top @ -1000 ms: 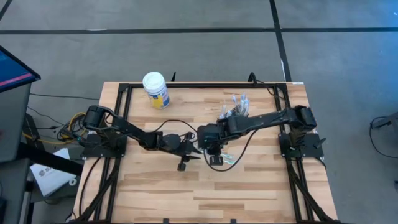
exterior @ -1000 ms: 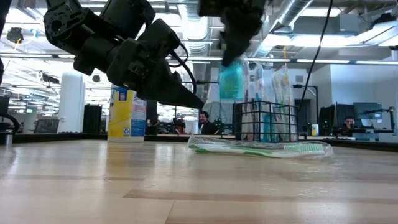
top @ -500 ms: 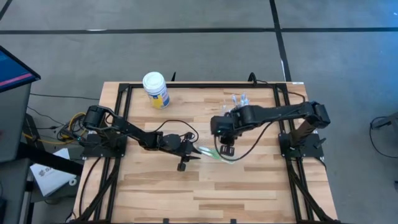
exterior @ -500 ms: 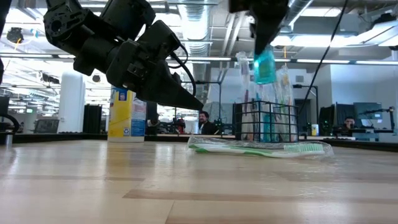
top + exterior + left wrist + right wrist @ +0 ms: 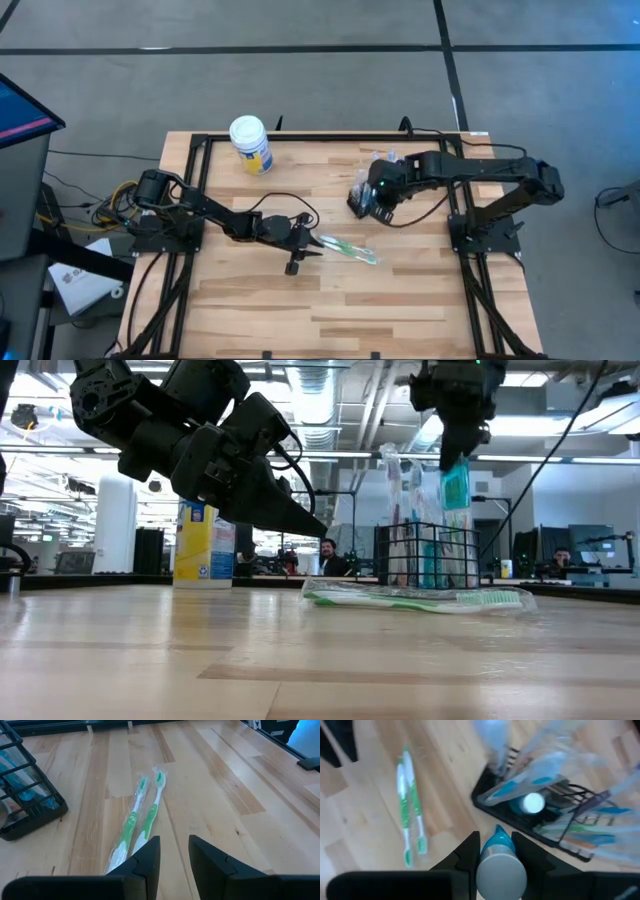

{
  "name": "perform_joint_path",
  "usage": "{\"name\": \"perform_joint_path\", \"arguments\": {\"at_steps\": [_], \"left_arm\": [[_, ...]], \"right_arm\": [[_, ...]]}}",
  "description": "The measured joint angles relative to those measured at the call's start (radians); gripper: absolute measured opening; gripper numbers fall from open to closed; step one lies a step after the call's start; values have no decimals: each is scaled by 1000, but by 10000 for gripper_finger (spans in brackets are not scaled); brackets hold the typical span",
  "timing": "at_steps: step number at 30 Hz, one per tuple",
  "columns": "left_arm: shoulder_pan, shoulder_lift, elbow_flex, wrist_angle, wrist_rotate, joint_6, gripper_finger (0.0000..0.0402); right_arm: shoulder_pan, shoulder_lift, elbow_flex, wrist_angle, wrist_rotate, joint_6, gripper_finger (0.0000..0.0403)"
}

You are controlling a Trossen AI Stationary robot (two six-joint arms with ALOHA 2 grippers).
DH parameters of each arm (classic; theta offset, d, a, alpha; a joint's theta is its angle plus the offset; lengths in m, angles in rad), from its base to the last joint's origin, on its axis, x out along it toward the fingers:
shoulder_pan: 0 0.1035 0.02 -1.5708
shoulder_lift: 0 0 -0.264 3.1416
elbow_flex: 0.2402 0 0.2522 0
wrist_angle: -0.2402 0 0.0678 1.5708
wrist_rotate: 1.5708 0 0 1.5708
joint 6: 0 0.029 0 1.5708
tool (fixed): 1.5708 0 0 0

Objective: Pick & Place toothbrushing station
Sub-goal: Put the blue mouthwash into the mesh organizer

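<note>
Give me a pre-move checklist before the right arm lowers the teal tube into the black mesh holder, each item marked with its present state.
1. Right gripper shut on the small teal tube: ok.
2. Tube held over the black wire-mesh holder: ok in the high view; exact alignment cannot tell.
3. Free slot below the tube: cannot tell; wrapped toothbrushes and a white-capped item already crowd the holder.
4. Holder upright on the wooden table: ok.
5. Left gripper clear of the holder, low beside the wrapped green toothbrush pair: ok.
6. Green pair in the holder: not ok, it lies on the table.
</note>
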Motion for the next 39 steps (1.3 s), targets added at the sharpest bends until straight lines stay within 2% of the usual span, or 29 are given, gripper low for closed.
{"name": "perform_joint_path", "arguments": {"at_steps": [11,28,39], "left_arm": [[0,0,0,1,0,0,95],[0,0,0,-2,0,-2,95],[0,0,0,-3,1,-11,95]], "right_arm": [[-117,-28,-60,44,7,-21,82],[-143,-27,-62,81,48,-56,82],[-185,-74,-183,204,48,-71,82]]}}
